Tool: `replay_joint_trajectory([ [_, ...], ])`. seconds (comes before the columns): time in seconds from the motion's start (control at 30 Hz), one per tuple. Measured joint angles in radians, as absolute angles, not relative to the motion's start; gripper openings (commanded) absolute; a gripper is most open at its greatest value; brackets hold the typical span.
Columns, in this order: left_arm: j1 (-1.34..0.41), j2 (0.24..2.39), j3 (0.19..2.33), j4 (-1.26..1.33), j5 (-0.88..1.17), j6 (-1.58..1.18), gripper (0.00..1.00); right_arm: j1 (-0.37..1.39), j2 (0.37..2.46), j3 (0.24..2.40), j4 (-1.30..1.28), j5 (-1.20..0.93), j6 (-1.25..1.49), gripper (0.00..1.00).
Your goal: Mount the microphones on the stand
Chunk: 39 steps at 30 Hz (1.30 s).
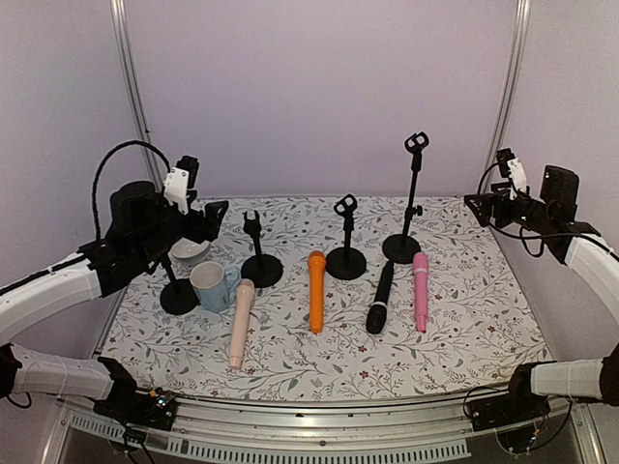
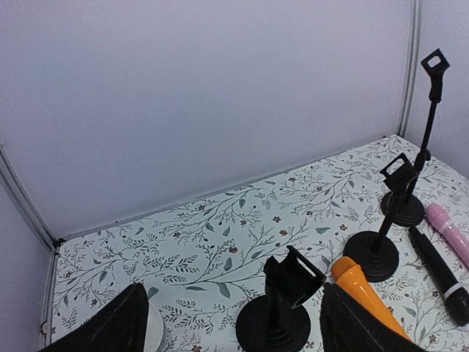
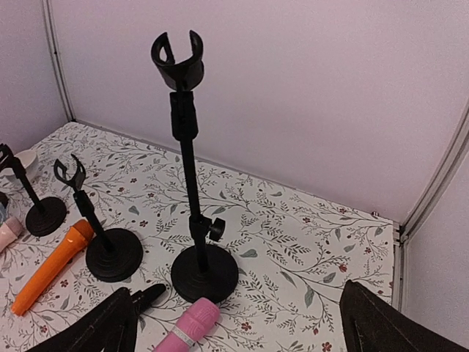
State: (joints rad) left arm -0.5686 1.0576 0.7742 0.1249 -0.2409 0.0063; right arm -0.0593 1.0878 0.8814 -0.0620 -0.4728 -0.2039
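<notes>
Four microphones lie flat in a row on the floral table: beige-pink (image 1: 240,322), orange (image 1: 316,290), black (image 1: 380,297) and bright pink (image 1: 421,290). Behind them are black stands with empty clips: a short one (image 1: 259,263), a medium one (image 1: 345,253) and a tall one (image 1: 407,198). A further stand base (image 1: 179,295) shows under my left arm. My left gripper (image 1: 206,220) hovers open to the left of the short stand (image 2: 282,293), holding nothing. At the far right, my right gripper (image 1: 481,205) is raised and open, facing the tall stand (image 3: 187,147) and the pink microphone (image 3: 190,326).
A blue-and-white mug (image 1: 213,285) stands beside the beige-pink microphone's head. A white bowl (image 1: 189,253) sits behind it under my left arm. Plain walls close in the table at the back and both sides.
</notes>
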Motion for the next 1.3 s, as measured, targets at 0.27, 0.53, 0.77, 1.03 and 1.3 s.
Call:
replay_joint_trajectory([
  [0.27, -0.574, 1.148, 0.849, 0.089, -0.083, -0.048, 0.88, 0.167, 1.128, 0.882, -0.163, -0.526, -0.381, 0.94],
  [0.53, -0.579, 1.177, 0.851, 0.031, 0.072, -0.023, 0.89, 0.196, 1.02, 0.73, -0.172, -0.559, -0.524, 0.92],
  [0.77, -0.579, 1.265, 0.919, -0.059, 0.118, 0.062, 0.89, 0.204, 1.014, 0.691, -0.173, -0.582, -0.628, 0.89],
  [1.03, -0.578, 1.325, 0.957, -0.119, 0.104, 0.081, 0.94, 0.217, 1.031, 0.685, -0.172, -0.581, -0.69, 0.88],
  [1.3, -0.559, 1.389, 1.037, -0.167, 0.089, 0.217, 0.98, 0.223, 1.032, 0.681, -0.173, -0.58, -0.712, 0.88],
])
